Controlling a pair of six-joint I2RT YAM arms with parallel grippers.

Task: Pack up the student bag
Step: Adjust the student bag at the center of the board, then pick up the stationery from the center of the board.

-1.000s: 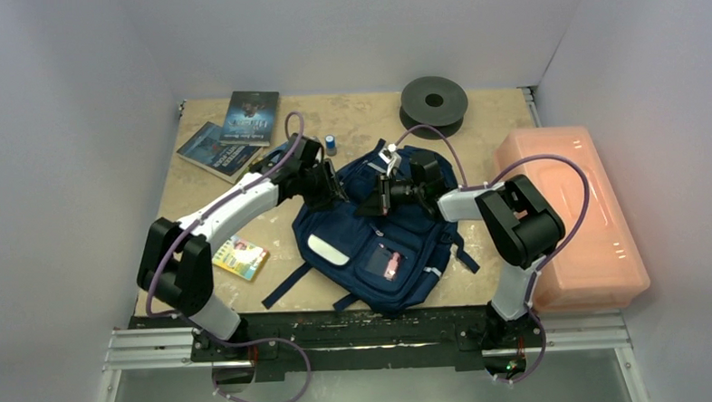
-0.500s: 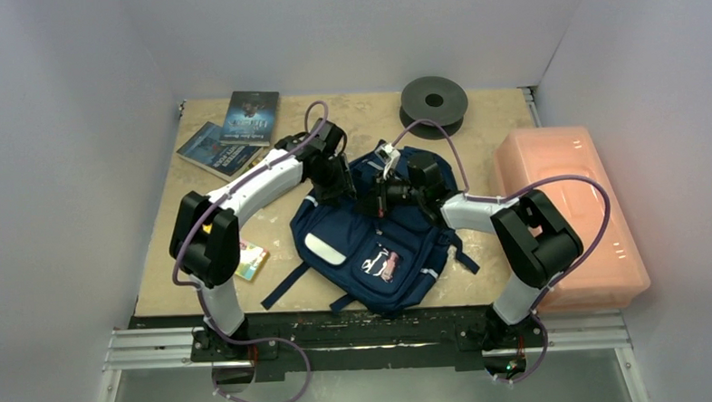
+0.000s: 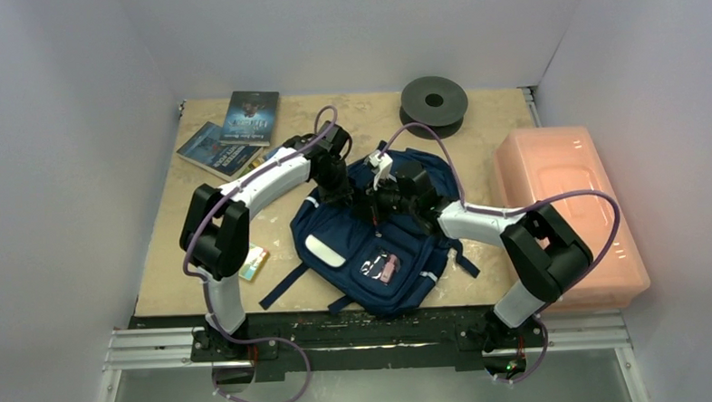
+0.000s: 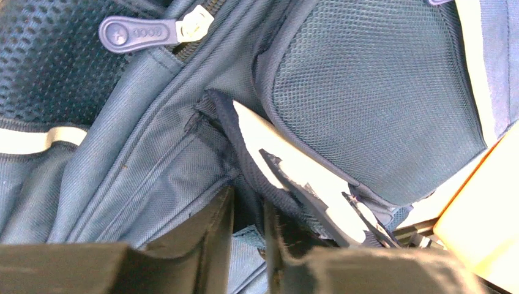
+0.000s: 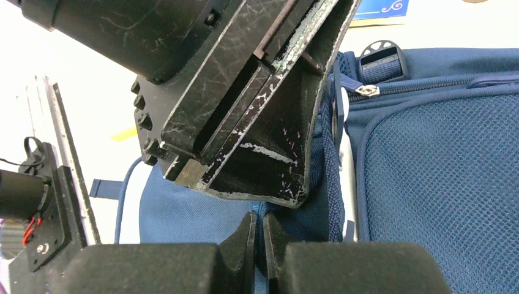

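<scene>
The navy blue student bag (image 3: 400, 253) lies flat in the middle of the table, front pockets up. My left gripper (image 3: 341, 191) is at its upper left edge. In the left wrist view the gripper (image 4: 248, 208) is nearly closed on a fold of the bag's fabric (image 4: 153, 159), below a zipper pull (image 4: 144, 33). My right gripper (image 3: 377, 205) is right beside it, near the bag's top. In the right wrist view the gripper (image 5: 259, 225) pinches blue bag fabric (image 5: 196, 214), with the left gripper's black body (image 5: 245, 92) just above it.
Two books (image 3: 228, 150) (image 3: 253, 117) lie at the back left. A black spool (image 3: 433, 97) sits at the back. A pink translucent box (image 3: 566, 214) fills the right side. A small colourful booklet (image 3: 251, 263) lies by the left arm.
My left gripper has closed further on the bag's upper edge. My right gripper has barely moved, and both still meet there. The bag has shifted slightly.
</scene>
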